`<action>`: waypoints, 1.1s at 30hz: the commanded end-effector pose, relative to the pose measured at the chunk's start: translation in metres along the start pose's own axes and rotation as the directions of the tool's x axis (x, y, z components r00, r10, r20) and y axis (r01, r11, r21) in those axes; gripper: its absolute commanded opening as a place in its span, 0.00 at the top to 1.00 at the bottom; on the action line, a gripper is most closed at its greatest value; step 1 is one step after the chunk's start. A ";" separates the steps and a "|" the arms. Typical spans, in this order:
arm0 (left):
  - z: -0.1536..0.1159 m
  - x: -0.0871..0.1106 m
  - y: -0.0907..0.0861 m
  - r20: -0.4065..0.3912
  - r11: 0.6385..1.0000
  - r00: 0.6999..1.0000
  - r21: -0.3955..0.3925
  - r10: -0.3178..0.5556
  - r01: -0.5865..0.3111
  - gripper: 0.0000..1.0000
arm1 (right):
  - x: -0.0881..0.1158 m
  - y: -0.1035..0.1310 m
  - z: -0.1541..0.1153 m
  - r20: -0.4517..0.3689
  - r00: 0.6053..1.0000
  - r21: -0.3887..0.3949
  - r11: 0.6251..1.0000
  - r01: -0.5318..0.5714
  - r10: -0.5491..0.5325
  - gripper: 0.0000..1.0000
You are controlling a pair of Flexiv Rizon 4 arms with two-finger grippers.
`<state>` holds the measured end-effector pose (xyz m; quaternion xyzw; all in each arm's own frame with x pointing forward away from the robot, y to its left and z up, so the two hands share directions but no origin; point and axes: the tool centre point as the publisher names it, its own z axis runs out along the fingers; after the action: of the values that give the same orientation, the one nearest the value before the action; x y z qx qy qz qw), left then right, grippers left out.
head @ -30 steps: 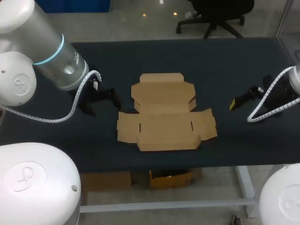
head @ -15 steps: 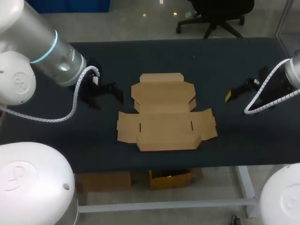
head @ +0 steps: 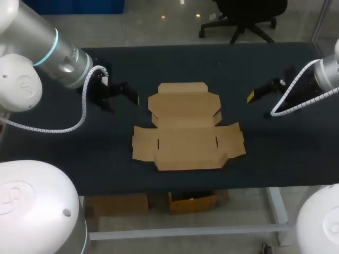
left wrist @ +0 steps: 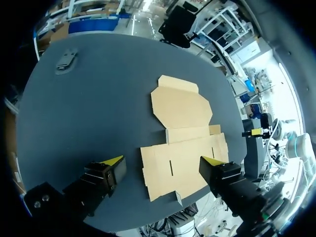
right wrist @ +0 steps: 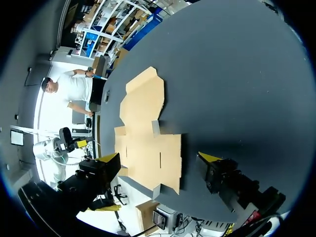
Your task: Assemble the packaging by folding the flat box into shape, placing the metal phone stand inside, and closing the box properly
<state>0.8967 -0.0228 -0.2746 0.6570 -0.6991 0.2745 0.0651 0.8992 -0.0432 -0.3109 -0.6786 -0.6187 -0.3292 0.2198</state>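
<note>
The flat brown cardboard box [head: 185, 127] lies unfolded in the middle of the dark table, some small flaps standing up. My left gripper [head: 121, 98] hovers to its left, open and holding nothing. In the left wrist view the box [left wrist: 185, 133] lies ahead of that gripper [left wrist: 163, 161], under its spread yellow tips. My right gripper [head: 262, 91] hangs open to the right of the box, apart from it. The right wrist view has the box [right wrist: 145, 133] ahead of the gripper [right wrist: 159, 158]. A small grey metal piece [left wrist: 65, 60], seemingly the phone stand, sits near the table's far left corner.
The dark table top [head: 249, 58] stretches bare around the box on the far and right sides. The left arm [head: 58, 53] covers the far left corner in the head view. The table's front edge runs just below the box.
Both grippers have moved toward the far side of the table, the right one also drawing in toward the box. The box has not moved. Both grippers stay open.
</note>
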 end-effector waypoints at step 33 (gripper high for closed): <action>0.021 -0.014 -0.060 -0.052 1.000 0.999 -0.011 0.005 -0.005 0.00 | 0.001 0.047 0.047 -0.075 0.997 0.088 0.995 0.038 -0.031 0.00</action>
<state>0.9620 -0.0195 -0.2814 0.6477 -0.7000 0.2880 0.0869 0.9525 -0.0142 -0.3373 -0.6468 -0.6353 -0.3302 0.2626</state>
